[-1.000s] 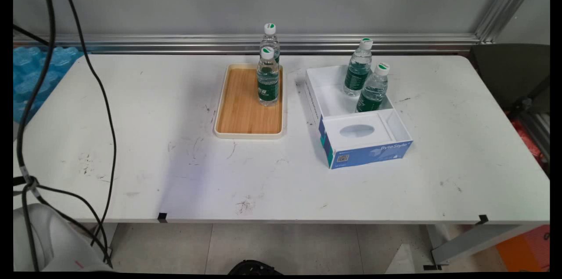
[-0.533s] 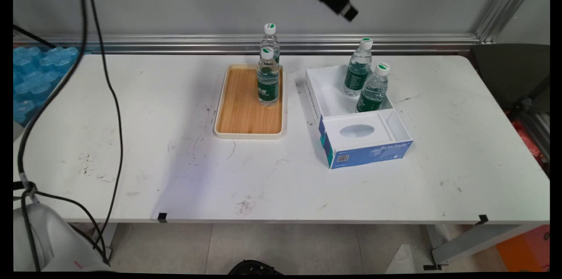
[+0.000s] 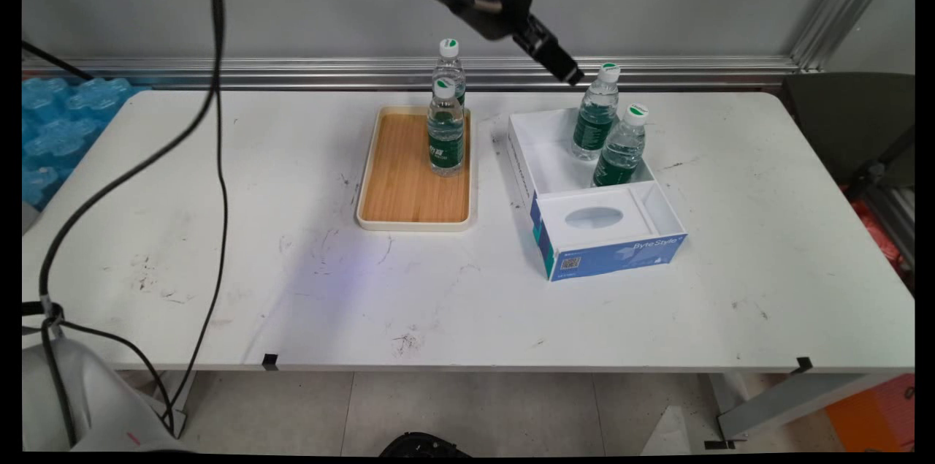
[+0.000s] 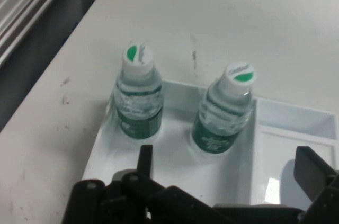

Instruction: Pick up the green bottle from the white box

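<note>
Tool: the black two-finger tool [image 3: 571, 74] hangs in the air above the far edge of the surface [image 3: 219, 230], tilted down toward the white box; its fingers [image 4: 145, 161] stand wide apart and hold nothing.
Nearest to the tool: the far water bottle in the box [image 3: 595, 113], with a white cap and green label, upright in the box's far compartment; the tool's tip is just beside its cap in the main view, without touching.
Second bottle in the box: the near water bottle in the box [image 3: 619, 147] leans a little and stands close beside the first, nearer the box's right wall. In the hand view the two bottles [image 4: 137, 97] [image 4: 225, 110] stand side by side ahead of the spread fingers.
Box: a white open box [image 3: 540, 157] with a blue front, right of the surface's middle; its nearer compartment holds a white insert [image 3: 595, 217] with an oval opening.
Tray: a wooden tray [image 3: 409, 179] with a pale rim, at the middle of the surface toward the far edge, left of the box and apart from it.
Bottles at the tray: a front water bottle [image 3: 445, 129] stands upright at the tray's right side, about halfway along; a rear water bottle [image 3: 448, 62] stands right behind it, and whether it is on the tray or beyond its rim cannot be told.
Cables: black cables [image 3: 212, 120] hang over the surface's left side.
</note>
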Controlling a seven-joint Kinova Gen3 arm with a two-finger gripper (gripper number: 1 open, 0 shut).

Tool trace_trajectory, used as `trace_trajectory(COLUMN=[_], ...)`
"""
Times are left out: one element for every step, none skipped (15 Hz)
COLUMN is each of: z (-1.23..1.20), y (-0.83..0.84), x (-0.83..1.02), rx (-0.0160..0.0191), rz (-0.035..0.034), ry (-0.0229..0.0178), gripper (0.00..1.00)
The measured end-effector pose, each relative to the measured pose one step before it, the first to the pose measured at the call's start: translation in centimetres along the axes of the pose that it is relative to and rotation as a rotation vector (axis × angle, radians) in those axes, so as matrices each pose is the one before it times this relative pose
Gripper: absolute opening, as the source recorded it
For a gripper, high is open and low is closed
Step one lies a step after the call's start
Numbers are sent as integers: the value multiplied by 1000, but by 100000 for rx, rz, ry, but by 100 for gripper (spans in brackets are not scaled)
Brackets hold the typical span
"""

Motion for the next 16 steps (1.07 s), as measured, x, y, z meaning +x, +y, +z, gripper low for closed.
trace_trajectory(z=[1167, 937, 1114, 1087, 940, 615, 880, 1045, 1001, 853, 980, 965, 805, 480, 740, 534], y=[-222, -170, -206, -204, -187, -143, -208, -260, -288, -229, -258, -234, -205, -157, -179, -80], x=[-316, -237, -240, -230, -127, -50, -80, -56, -38, -4, 33, 66, 41, -6, 51, 104], rx=[434, 357, 464, 470, 476, 390, 565, 631, 647, 461, 435, 254, 146, 138, 83, -64], rz=[42, 18, -98, -197, -421, -468, -707, -778, -678, -419, -371, -118, -62, -27, 76, 236], ry=[-742, -576, -638, -558, -303, -108, -170, -198, -119, -77, -9, 89, 69, 76, 98, 105], gripper=[100, 100, 100, 100, 100, 100, 100, 100, 100, 100, 100, 100, 100, 100, 100, 100])
